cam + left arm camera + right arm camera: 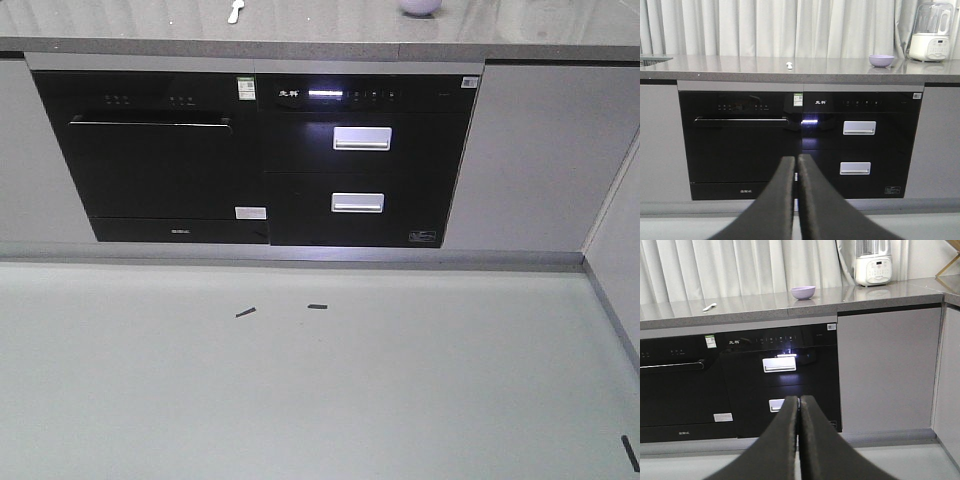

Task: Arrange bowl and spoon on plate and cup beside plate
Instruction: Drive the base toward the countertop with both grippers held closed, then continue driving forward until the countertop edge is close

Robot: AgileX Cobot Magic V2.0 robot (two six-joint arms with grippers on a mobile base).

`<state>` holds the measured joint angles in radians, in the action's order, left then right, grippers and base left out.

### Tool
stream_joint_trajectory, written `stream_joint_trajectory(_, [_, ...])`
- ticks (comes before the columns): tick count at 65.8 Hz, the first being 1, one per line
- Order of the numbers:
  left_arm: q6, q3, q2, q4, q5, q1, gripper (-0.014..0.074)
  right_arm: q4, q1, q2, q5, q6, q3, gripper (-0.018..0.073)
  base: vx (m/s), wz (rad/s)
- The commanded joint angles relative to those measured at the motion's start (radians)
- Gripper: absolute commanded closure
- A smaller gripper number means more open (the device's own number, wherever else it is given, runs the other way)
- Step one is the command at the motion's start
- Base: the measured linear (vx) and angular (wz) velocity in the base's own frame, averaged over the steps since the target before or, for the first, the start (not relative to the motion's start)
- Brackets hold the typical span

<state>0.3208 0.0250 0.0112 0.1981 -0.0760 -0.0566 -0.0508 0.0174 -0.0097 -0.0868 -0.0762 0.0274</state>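
Plainly, left claw [795, 159] clenched, right claw [799, 399] clenched, spoon [709, 306] seemingly near counter [755, 304] edge, bowl [803, 292] well apart.

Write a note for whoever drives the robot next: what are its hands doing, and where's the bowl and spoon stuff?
Hands: the left gripper is shut and empty; the right gripper is shut and empty. Both are low, facing the black appliance fronts, not at the counter.
Things: the bowl and the spoon lie apart on the counter, with the spoon to the left. The plate and cup are not in view.
Done: nothing yet.
Left: find the plate, put the bowl and spoon on it, and set the cup beside it.
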Motion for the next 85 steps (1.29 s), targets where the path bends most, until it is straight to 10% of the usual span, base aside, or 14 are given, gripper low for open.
stream_joint_trajectory(1, [0.007, 0.030, 0.006, 0.000, 0.066, 0.000, 0.0602, -0.003, 0.007, -0.012, 0.074, 0.006, 0.016, 0.0565, 0.12, -0.03])
stream_joint_trajectory(85, [0.007, 0.030, 0.006, 0.000, 0.066, 0.000, 0.0602, -0.003, 0.007, -0.012, 0.074, 0.006, 0.016, 0.0565, 0.10, -0.02])
